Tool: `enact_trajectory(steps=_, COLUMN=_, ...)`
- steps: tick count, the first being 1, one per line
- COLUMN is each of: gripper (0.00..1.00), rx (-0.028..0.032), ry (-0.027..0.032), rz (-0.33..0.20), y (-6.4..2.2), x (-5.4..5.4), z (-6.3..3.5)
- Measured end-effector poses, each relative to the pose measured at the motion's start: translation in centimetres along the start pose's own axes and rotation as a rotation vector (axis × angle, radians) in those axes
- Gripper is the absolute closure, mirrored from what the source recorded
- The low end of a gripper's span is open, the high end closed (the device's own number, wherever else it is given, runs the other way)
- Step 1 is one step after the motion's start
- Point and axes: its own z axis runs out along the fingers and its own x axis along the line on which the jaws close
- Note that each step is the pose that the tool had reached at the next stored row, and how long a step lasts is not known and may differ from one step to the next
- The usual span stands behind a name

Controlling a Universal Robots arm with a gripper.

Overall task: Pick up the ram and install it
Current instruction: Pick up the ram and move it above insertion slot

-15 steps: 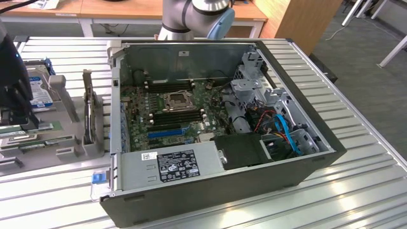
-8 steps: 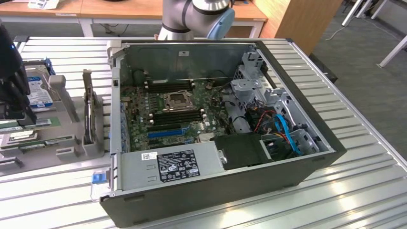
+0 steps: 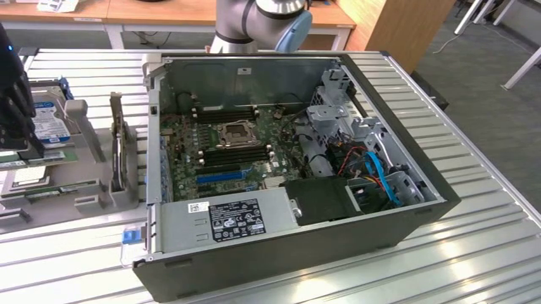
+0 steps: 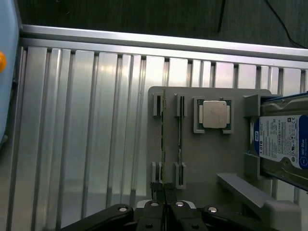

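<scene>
Ram [image 4: 163,139]: seen in the wrist view held on its thin edge in the claw, above a grey holder [image 4: 211,159] and clear of its slotted posts. From above it is seen as one narrow green line.

Long axis: it is laid parallel to the ribs of the slatted metal surface [image 4: 86,134], and it runs straight away from the claw [image 4: 165,195]. The line of the stick is carried on into the seam between the claw's two fingers, so the claw is closed on the ram and squared to it, not off to one side.

Claw state: clenched, with the fingers drawn together and no open gap seen. The ram is pinched between them. The ram is judged to be lifted out of its posts.

Still in the holder: a second stick [image 4: 180,134] is held just beside the ram and parallel to it. Beyond that stick a processor chip [image 4: 214,114] is laid flat in a square pocket. A hard drive [image 4: 284,144] with a blue label is propped farther out.

Destination: in the exterior view an open computer case [image 3: 406,209] is laid on its side on the same surface. Long black slots [image 3: 232,155] are noted on its board, on both sides of the processor socket, and all of them look unfilled. The install is judged not yet done.
</scene>
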Motion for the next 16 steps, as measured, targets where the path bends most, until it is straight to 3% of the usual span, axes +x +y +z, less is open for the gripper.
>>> enact_trajectory(steps=16, gripper=0.89, rx=0.0001, ry=0.0000, rz=0.002, y=-0.15, x=0.0, z=-2.75)
